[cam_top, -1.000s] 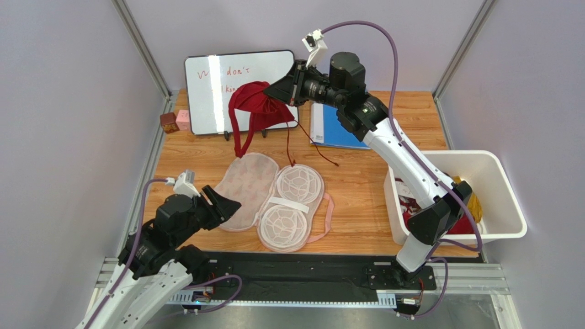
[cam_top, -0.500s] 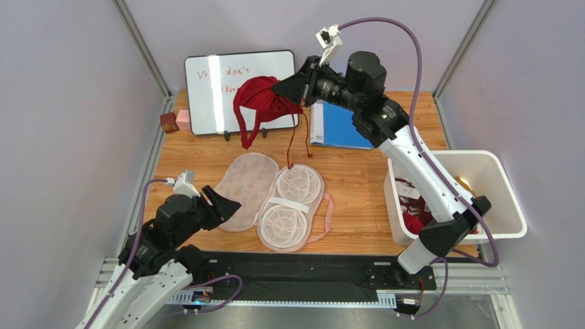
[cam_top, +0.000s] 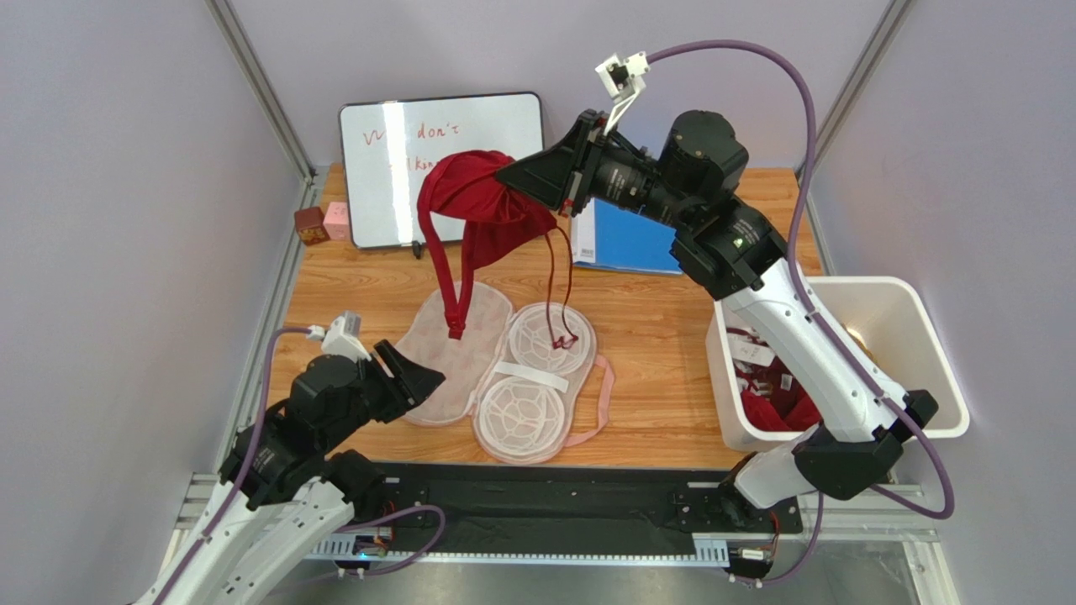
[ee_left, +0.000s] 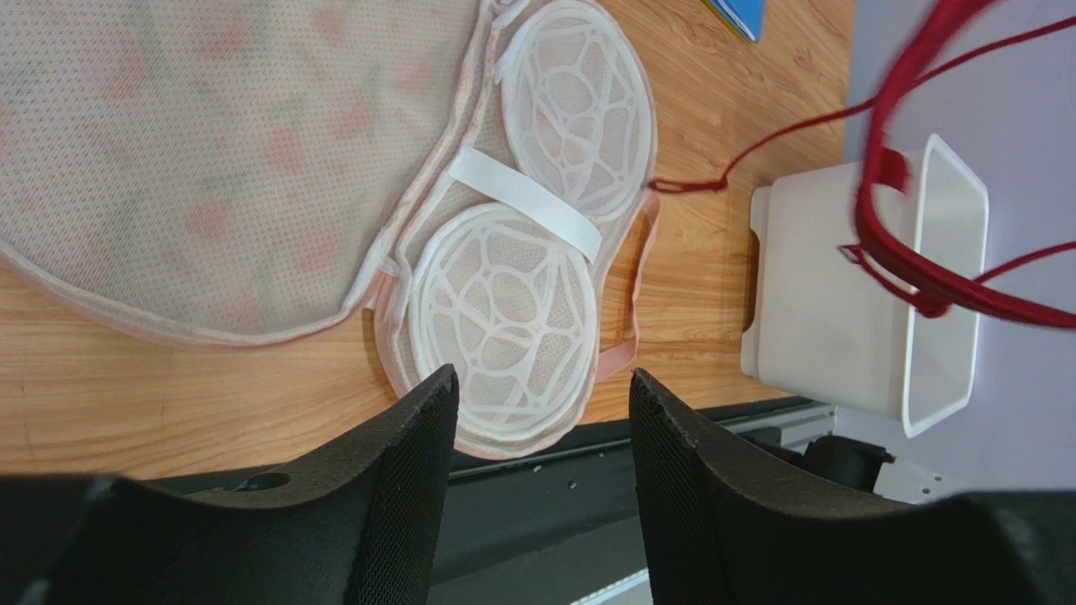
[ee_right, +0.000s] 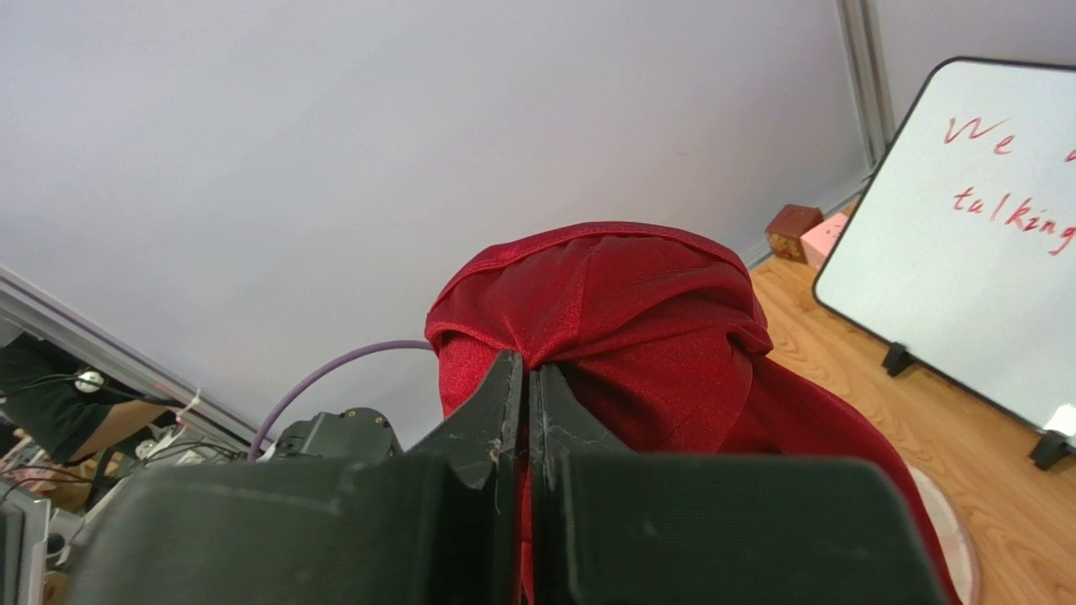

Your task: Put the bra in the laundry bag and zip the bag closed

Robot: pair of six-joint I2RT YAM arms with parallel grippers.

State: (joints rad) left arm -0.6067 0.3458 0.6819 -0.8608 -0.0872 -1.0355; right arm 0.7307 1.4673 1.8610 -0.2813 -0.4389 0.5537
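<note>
While I watch from the top camera, the right gripper [cam_top: 508,178] is pinched shut on the dark red bra [cam_top: 474,208] with two cups and thin straps, holding it in the air over the far part of the wooden table [cam_top: 657,328], in front of the white dry-erase board [cam_top: 442,132]. One broad strap hangs down over the bean-shaped cream-peach fabric laundry bag [cam_top: 448,338] with its faint leaf print, and a thin strap dangles over the bag's far white mesh cup. I cannot tell whether either strap touches it. The bag lies opened flat in the middle of the table, printed half to the left, two mesh cups to the right. The left gripper [cam_top: 427,374] hangs just beside the bag's near left edge, jaws parted, nothing between them. A white plastic bin [cam_top: 932,366] with red cloth inside stands at the right, and a blue notebook [cam_top: 621,242] lies at the far side.

From the left wrist camera, I see the left gripper [ee_left: 541,378] with a clear gap between its black fingers [ee_left: 404,479], empty, above the laundry bag [ee_left: 253,151]. The bra's red straps [ee_left: 909,252] cross in front of the bin [ee_left: 821,290].

From the right wrist camera, the right gripper [ee_right: 527,368] has its jaws pressed together on a bunched fold of the bra [ee_right: 606,296]. The board [ee_right: 973,277] stands behind to the right.
</note>
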